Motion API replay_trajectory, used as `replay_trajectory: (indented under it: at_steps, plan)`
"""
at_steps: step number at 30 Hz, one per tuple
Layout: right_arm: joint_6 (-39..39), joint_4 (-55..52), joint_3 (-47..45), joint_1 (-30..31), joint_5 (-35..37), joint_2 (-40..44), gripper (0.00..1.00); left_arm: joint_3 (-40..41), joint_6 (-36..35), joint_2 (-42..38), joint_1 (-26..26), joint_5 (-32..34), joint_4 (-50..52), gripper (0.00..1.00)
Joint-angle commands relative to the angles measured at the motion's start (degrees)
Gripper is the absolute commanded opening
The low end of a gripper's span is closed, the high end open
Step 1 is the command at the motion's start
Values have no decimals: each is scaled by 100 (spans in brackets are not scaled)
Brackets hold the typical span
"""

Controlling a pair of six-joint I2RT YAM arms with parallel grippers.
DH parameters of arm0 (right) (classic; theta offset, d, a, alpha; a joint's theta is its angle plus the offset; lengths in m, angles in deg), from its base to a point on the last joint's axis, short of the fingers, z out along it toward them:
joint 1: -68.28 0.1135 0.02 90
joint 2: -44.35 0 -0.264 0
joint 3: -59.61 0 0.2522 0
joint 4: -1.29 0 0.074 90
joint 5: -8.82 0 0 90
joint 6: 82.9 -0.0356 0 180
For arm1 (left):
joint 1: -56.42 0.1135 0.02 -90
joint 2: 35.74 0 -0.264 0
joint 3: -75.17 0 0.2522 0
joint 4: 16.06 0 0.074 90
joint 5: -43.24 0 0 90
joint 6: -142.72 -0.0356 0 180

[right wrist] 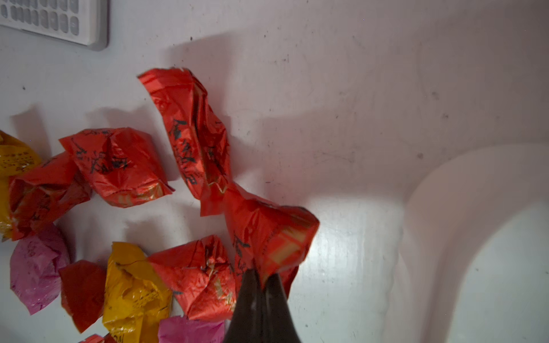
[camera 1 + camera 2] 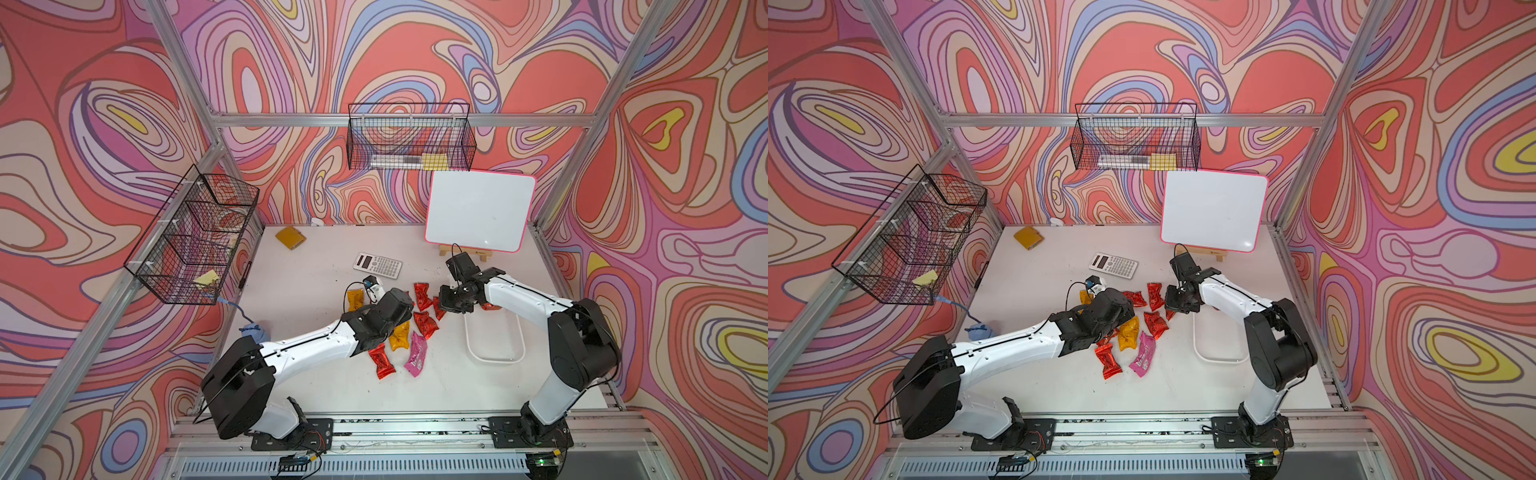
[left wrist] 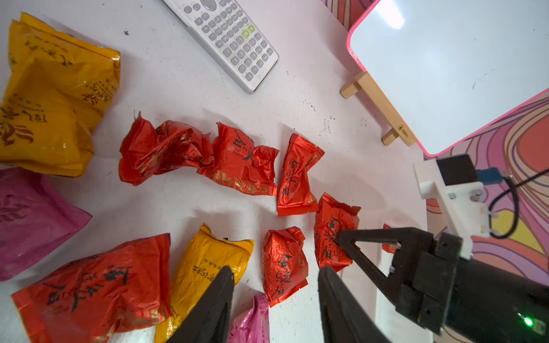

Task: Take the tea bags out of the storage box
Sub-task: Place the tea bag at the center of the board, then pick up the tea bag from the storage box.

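Several tea bags, red (image 2: 424, 324), orange-yellow (image 2: 400, 336) and pink (image 2: 416, 354), lie scattered on the white table left of the storage box (image 2: 494, 360), a shallow white tub. My right gripper (image 1: 263, 277) is shut on the crimped end of a red tea bag (image 1: 267, 234), which hangs just outside the box's left rim (image 1: 421, 208), above the pile. My left gripper (image 3: 276, 285) hovers open over the pile. Nothing is between its fingers (image 3: 219, 297); a red tea bag (image 3: 285, 264) lies on the table below them. A red scrap (image 2: 490, 306) shows at the box's far end, mostly hidden by the right arm.
A calculator (image 2: 377, 265) lies behind the pile. A whiteboard on a wooden easel (image 2: 480, 212) stands at the back right, a mustard-yellow pad (image 2: 290, 237) at the back left. Black wire baskets hang on the back wall (image 2: 409, 137) and left wall (image 2: 195, 237). A blue cloth (image 2: 252, 332) lies at the left edge.
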Motion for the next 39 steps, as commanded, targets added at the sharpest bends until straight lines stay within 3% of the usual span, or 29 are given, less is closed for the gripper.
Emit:
replay_trajectory:
  at_steps: [1,8,16,21,27,39]
  plan:
    - [-27,175,178,43,66,-153,7,41,16,-155,48,-30,163,51]
    - [-55,149,168,49,202,-131,30,11,-108,-74,69,-254,58,51]
    - [-326,-359,-138,25,1054,1155,43,-65,-362,18,64,-511,-194,51]
    - [-772,-751,-559,-399,1504,2034,55,-64,-381,50,65,-542,-259,51]
    - [-1694,-376,-1430,-1639,714,2666,60,-21,-374,-9,75,-492,-243,51]
    - [-2697,818,-1781,-2440,143,2020,63,164,-267,-235,100,-333,-142,51]
